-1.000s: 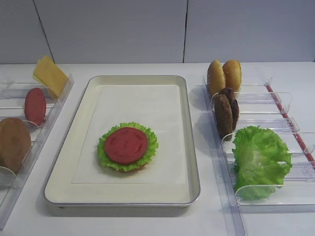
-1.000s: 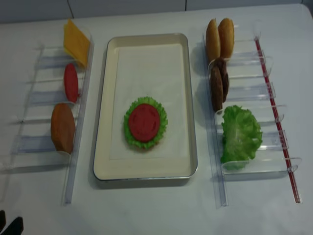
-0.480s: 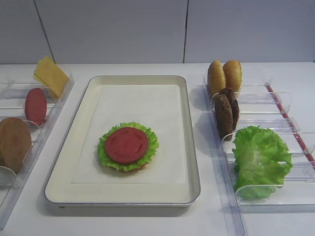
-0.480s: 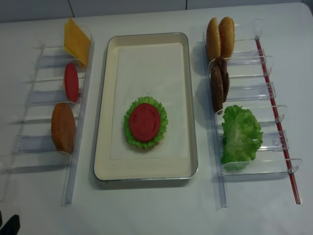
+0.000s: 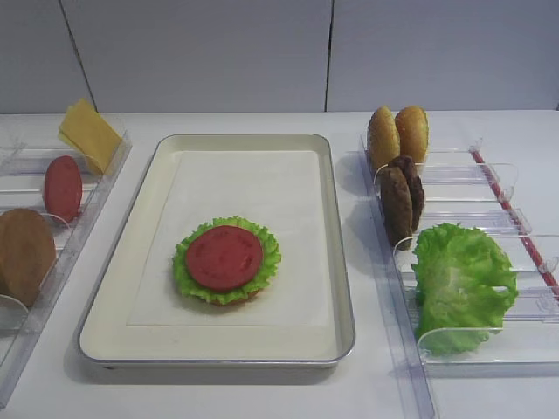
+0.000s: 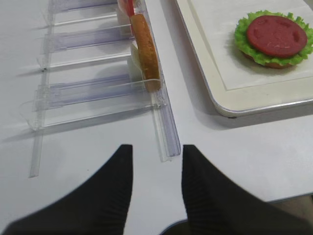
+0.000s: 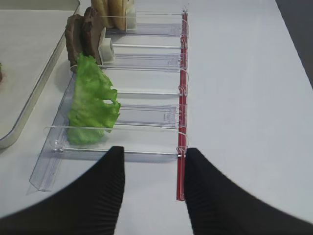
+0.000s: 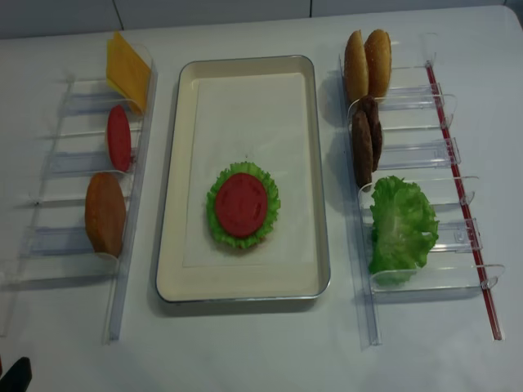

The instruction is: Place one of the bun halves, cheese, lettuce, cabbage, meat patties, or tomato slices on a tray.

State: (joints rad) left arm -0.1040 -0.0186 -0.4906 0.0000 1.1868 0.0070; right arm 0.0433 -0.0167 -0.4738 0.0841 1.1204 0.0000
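cream tray (image 5: 122, 288) with lettuce (image 5: 267, 266), tomato slice (image 5: 224, 257); both tools (image 7: 152, 181) (image 6: 156, 169) open, empty

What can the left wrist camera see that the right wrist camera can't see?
Only the left wrist view shows the left gripper, open and empty, a bun half standing on edge in a clear holder, and the tomato slice lying on lettuce on the tray.

Only the right wrist view shows the right gripper, also open and empty, the loose lettuce, the meat patties and more buns at the top edge.

Both show the tray, though the right wrist view catches only a corner.
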